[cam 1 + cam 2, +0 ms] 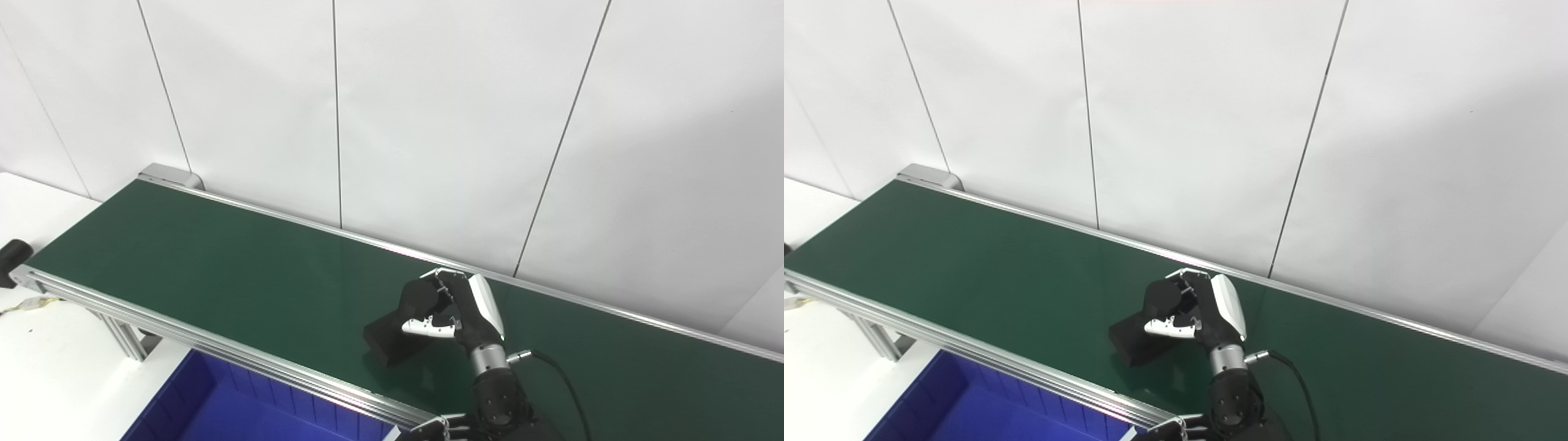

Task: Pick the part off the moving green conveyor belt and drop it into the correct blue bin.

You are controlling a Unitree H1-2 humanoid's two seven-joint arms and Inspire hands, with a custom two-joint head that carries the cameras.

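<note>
The part [392,343] is a dark, blocky piece lying on the green conveyor belt [245,275], nearer the belt's front rail than its back rail and roughly midway along the visible stretch, with a rounded black knob at its upper end. The right robot hand [450,309] has its fingers curled over that rounded end and its thumb [425,327] pressed across the side — grasping the part from the side, probably because a sideways wrap keeps hold of a piece that travels with the belt. The lower end of the part looks to be resting on the belt, so I judge the lift not yet begun. The blue bin [202,398] sits just below the front rail, a short carry away. Of the left robot hand [438,425] only fingertips show at the bottom edge — I cannot tell whether it is released or clenched
</note>
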